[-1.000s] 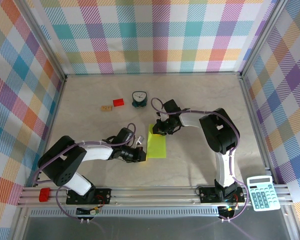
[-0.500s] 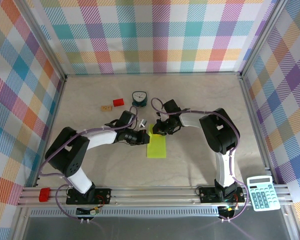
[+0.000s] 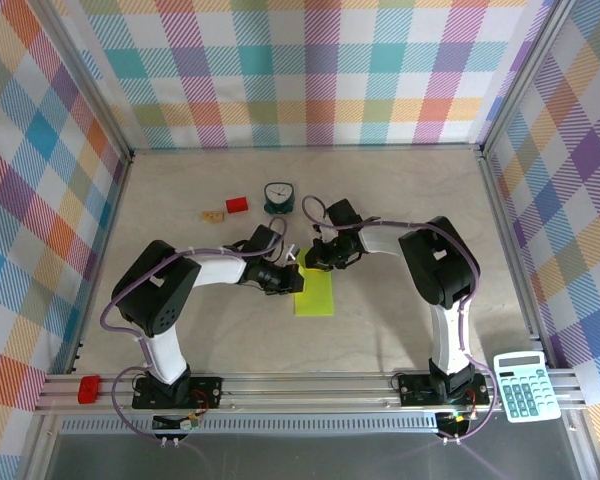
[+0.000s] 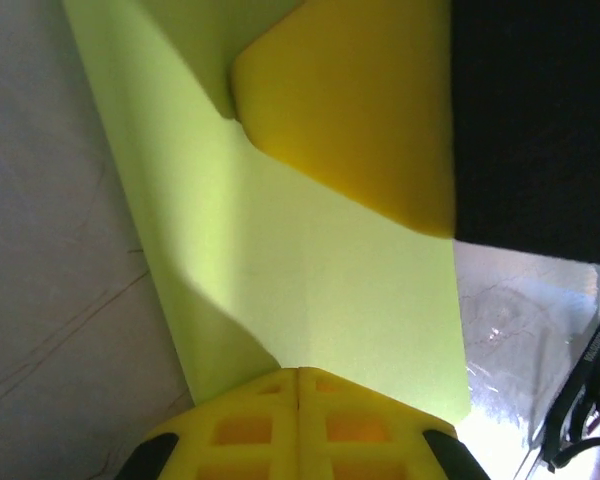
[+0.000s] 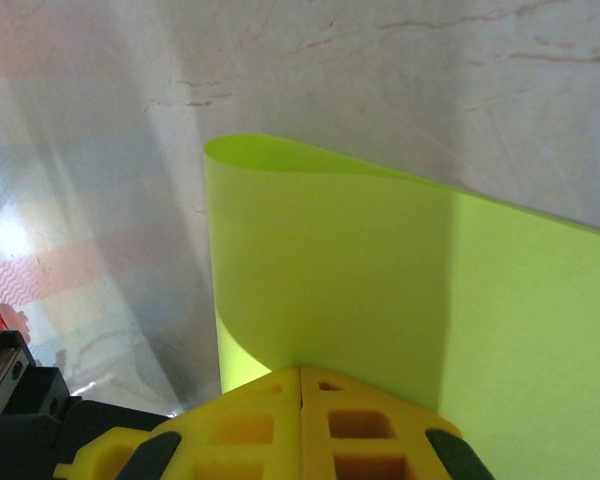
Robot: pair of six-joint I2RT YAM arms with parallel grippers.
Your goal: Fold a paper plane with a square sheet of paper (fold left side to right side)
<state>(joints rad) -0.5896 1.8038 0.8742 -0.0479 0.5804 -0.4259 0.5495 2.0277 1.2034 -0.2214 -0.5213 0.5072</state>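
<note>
The square sheet of paper (image 3: 315, 294) lies folded in half as a narrow lime rectangle mid-table. My left gripper (image 3: 291, 284) is shut, its yellow tips (image 4: 298, 374) pressing on the paper (image 4: 310, 270) near its left edge. My right gripper (image 3: 319, 262) is also shut, tips (image 5: 300, 372) resting on the paper's far end (image 5: 380, 270), where the top layer curls up in a rounded loop. In the left wrist view the right gripper's yellow finger (image 4: 360, 110) sits on the sheet. No paper is caught between either pair of jaws. The paper plane is out of view.
A teal clock (image 3: 278, 197), a red block (image 3: 237, 205) and a small tan block (image 3: 214, 215) sit behind the paper. A calculator (image 3: 523, 385) rests on the front rail at the right, a red clip (image 3: 88, 388) at the left.
My left gripper has slid from the paper's near left edge up along that edge toward the far end. The right gripper has stayed put on the far end.
</note>
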